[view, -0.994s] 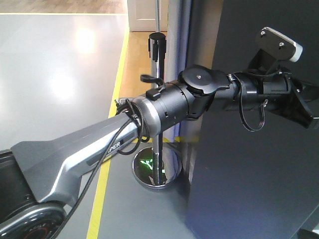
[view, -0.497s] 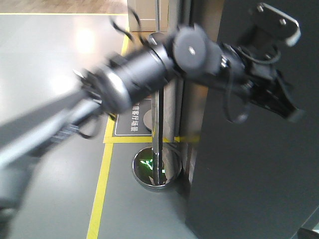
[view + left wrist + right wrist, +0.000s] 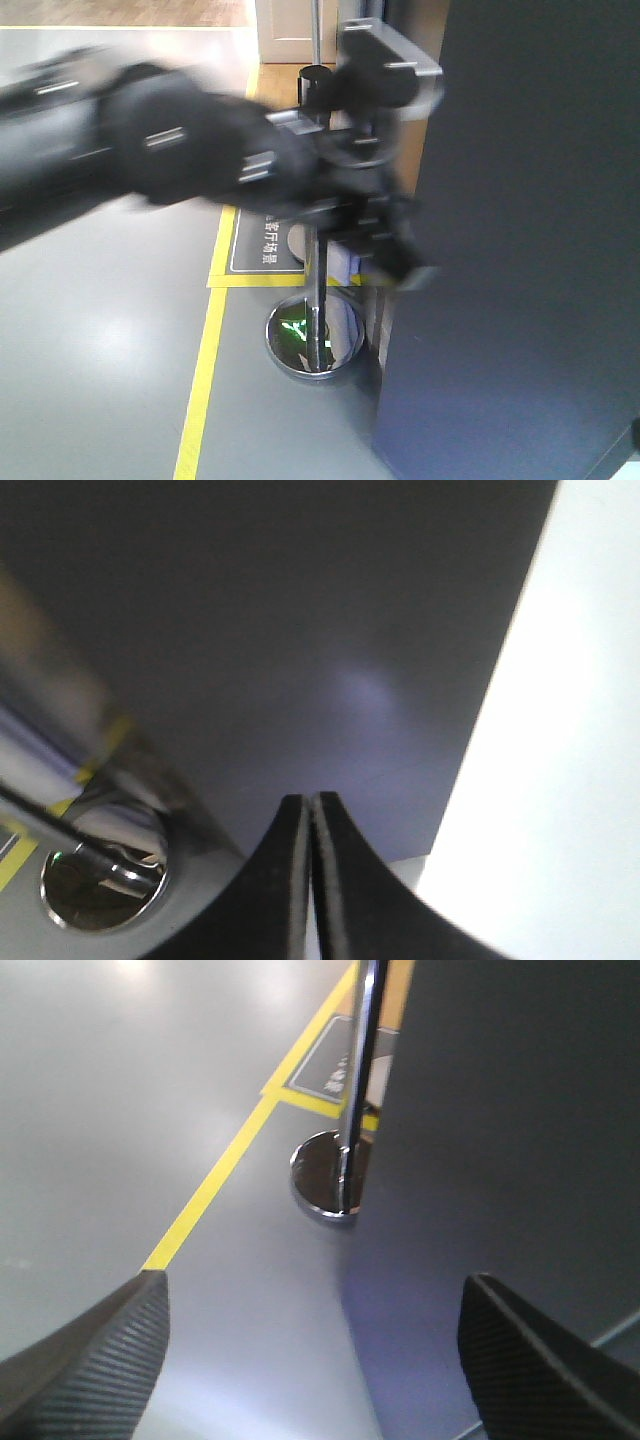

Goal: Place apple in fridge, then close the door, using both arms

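The fridge shows only as a tall dark grey panel (image 3: 520, 250) filling the right of the front view; I cannot tell which part is the door. The apple is out of view. My left arm (image 3: 190, 160) sweeps across the front view, motion-blurred, and its gripper (image 3: 405, 265) is at the panel's left edge. In the left wrist view that gripper (image 3: 305, 800) is shut with nothing between its jaws, facing the dark panel (image 3: 300, 630). My right gripper (image 3: 312, 1282) is open wide and empty, high above the floor beside the dark panel (image 3: 500, 1110).
A chrome stanchion post (image 3: 318, 300) with a round base (image 3: 313, 340) stands just left of the fridge, also in the right wrist view (image 3: 325, 1185). A yellow floor line (image 3: 205, 360) runs along the grey floor. A bright white area (image 3: 560, 780) borders the panel.
My left arm has swung to the left. Its gripper has moved from in front of the dark panel back to the panel's left edge.
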Robot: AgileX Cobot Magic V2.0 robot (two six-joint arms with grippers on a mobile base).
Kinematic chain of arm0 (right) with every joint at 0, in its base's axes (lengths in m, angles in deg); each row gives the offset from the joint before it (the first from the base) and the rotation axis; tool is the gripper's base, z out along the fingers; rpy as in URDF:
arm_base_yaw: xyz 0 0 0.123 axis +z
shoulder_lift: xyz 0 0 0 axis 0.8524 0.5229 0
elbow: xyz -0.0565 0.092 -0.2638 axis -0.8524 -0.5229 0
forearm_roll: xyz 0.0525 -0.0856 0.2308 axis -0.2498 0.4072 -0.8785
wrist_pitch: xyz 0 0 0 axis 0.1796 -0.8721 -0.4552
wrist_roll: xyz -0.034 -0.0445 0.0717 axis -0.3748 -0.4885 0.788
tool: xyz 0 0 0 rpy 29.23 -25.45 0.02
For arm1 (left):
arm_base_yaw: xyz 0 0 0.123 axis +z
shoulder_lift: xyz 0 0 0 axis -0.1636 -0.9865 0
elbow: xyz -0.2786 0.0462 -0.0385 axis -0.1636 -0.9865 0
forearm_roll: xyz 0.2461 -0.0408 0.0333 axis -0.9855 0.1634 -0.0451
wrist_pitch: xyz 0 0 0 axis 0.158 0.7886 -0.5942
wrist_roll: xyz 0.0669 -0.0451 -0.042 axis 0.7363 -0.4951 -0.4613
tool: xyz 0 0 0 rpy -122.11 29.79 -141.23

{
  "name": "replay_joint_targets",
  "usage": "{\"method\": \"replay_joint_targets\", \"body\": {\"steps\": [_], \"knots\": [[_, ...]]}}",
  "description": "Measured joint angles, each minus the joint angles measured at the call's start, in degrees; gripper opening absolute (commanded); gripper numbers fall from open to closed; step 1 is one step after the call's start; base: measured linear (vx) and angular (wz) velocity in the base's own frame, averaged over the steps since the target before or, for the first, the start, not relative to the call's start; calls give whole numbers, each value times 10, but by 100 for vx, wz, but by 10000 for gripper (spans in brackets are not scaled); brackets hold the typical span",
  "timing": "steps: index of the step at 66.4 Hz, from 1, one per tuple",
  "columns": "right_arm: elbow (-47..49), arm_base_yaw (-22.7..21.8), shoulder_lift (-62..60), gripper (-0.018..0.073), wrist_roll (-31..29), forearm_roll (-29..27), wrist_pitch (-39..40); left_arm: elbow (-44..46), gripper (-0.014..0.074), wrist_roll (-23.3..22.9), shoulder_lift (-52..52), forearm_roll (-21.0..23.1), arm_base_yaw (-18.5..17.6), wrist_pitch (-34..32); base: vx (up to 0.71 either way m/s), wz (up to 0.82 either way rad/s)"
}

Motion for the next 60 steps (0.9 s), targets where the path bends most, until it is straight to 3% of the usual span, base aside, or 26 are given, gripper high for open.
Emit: {"method": "replay_joint_targets", "body": {"steps": [12, 25, 36, 55, 60], "knots": [[0, 0, 0, 578, 43, 29, 23, -162, -6, -34, 130, -7, 40, -56, 0, 0], [0, 0, 0, 517, 47, 34, 32, -287, -6, -40, 242, -9, 64, -62, 0, 0], [0, 0, 0, 358, 49, 36, 34, -349, -6, -40, 307, -9, 66, -61, 0, 0], [0, 0, 1, -17, 49, 36, 41, -363, -6, -40, 326, -9, 66, -60, 0, 0], [0, 0, 5, -11, 50, 36, 42, -363, -6, -40, 326, -9, 66, -60, 0, 0]]}}
